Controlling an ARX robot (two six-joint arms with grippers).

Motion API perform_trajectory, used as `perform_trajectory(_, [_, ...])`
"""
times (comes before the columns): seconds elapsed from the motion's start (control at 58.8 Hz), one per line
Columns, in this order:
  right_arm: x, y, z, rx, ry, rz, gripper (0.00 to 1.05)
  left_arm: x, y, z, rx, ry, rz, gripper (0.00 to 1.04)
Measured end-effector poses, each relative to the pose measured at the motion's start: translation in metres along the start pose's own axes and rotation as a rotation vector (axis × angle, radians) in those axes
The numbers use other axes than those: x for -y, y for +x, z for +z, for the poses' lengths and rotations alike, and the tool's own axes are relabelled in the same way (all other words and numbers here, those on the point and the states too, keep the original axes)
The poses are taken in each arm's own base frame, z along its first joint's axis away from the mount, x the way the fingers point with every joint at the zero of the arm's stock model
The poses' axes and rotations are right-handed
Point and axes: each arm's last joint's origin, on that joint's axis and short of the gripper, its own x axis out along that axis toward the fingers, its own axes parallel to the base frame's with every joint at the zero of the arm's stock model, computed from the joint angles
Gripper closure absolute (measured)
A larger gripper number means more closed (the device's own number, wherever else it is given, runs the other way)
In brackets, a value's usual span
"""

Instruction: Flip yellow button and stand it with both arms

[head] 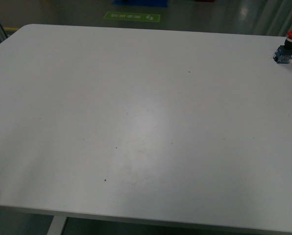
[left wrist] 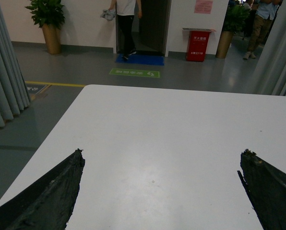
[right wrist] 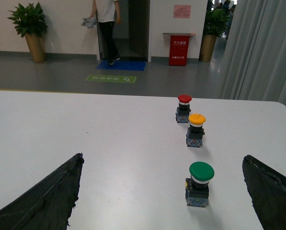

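Three push-button switches stand upright in a loose row on the white table point(right wrist: 85, 134) ahead of the right gripper point(right wrist: 164, 191), whose two dark fingers point(right wrist: 42, 196) are spread wide with nothing between them. The yellow button point(right wrist: 196, 130), a small switch with a round yellow-orange mushroom cap over a black collar and blue-black body, stands cap-up beyond the gripper's open span, between a green-capped switch point(right wrist: 199, 184) nearer the fingers and a red-capped switch point(right wrist: 183, 108) farther off, each apart from its neighbour. All three sit toward the table's right side, only the red-capped one near its far edge. The left gripper point(left wrist: 162, 191) is likewise released, fingers point(left wrist: 47, 196) parted over bare tabletop that runs unbroken to the far edge. In the front view only the red-capped switch shows whole, near the table's far right corner, with a broad open surface across the middle and left.
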Motion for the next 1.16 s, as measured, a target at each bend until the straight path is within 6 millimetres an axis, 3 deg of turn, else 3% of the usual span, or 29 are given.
perform_trajectory(1.157, [0.0000, 0.0000, 0.0000, 0.000, 0.000, 0.000, 0.07, 0.0000, 0.0000, 0.0000, 0.000, 0.000, 0.000, 0.07])
